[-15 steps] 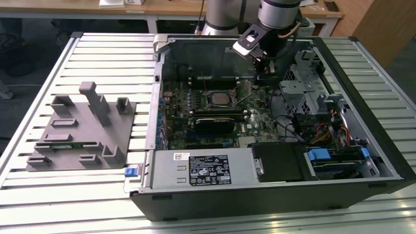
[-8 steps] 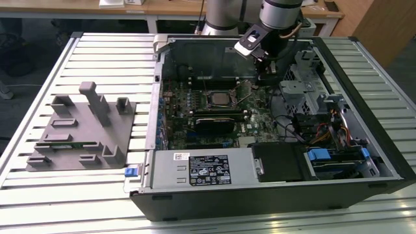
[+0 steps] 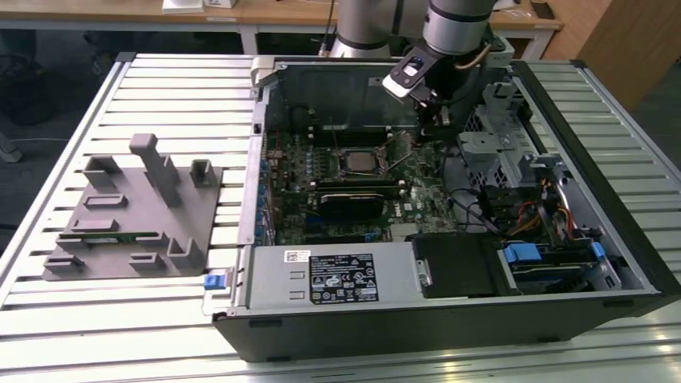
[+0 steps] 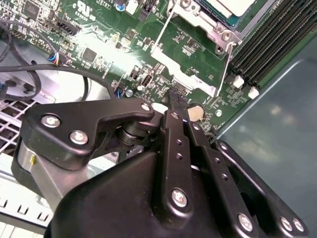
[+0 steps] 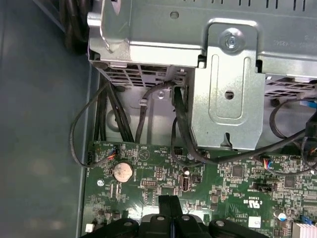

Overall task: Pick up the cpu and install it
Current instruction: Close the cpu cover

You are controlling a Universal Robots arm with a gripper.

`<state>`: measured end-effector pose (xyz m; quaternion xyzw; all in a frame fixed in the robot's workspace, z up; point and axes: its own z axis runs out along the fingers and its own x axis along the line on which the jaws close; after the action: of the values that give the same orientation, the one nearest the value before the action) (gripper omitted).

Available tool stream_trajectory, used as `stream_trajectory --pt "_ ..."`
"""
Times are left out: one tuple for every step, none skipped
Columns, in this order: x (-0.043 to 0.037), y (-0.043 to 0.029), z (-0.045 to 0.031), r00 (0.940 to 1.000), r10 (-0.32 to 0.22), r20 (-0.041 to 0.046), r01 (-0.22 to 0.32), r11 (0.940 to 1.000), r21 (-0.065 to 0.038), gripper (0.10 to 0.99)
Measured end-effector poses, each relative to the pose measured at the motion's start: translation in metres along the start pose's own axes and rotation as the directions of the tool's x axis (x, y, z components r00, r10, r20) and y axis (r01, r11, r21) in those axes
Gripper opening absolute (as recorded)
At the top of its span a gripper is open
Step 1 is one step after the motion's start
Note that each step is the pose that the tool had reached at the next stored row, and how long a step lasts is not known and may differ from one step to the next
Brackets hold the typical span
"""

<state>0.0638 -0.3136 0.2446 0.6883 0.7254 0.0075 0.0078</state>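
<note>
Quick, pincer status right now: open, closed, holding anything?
Pincer: closed, holding nothing, just above the motherboard.

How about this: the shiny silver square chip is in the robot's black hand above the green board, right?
No. The second wrist view shows the shiny silver square chip in its socket on the green board, with the black hand shut, empty.
</note>
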Motion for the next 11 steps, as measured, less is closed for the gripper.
stream_trajectory --pt "0.0001 -0.0011 0.0003 1.0 0.0 0.0001 0.0 1.0 0.0 0.106" --pt "0.0001 -0.0024 0.0003 1.0 0.0 0.0003 0.0 1.0 0.0 0.106" --pt "0.0002 -0.0042 0.0003 1.0 0.0 0.0003 0.0 1.0 0.0 0.106" --pt "0.0003 -0.0063 0.0003 1.0 0.0 0.0001 0.0 1.0 0.0 0.106" --pt "0.0004 -0.0083 0.0002 1.0 0.0 0.0 0.0 1.0 0.0 0.106" --pt "0.0005 -0.0101 0.0 1.0 0.0 -0.0002 0.0 1.0 0.001 0.106" --pt "0.0005 -0.0119 -0.0002 1.0 0.0 -0.0007 0.0 1.0 0.002 0.106" --pt "0.0007 -0.0139 -0.0004 1.0 0.0 -0.0013 0.0 1.0 0.003 0.106" --pt "0.0008 -0.0161 -0.0006 1.0 0.0 -0.0019 0.0 1.0 0.004 0.106" --pt "0.001 -0.0182 -0.0008 1.0 0.0 -0.0024 0.0 1.0 0.004 0.106" --pt "0.0011 -0.0201 -0.0008 1.0 0.0 -0.003 0.0 1.0 0.005 0.106"
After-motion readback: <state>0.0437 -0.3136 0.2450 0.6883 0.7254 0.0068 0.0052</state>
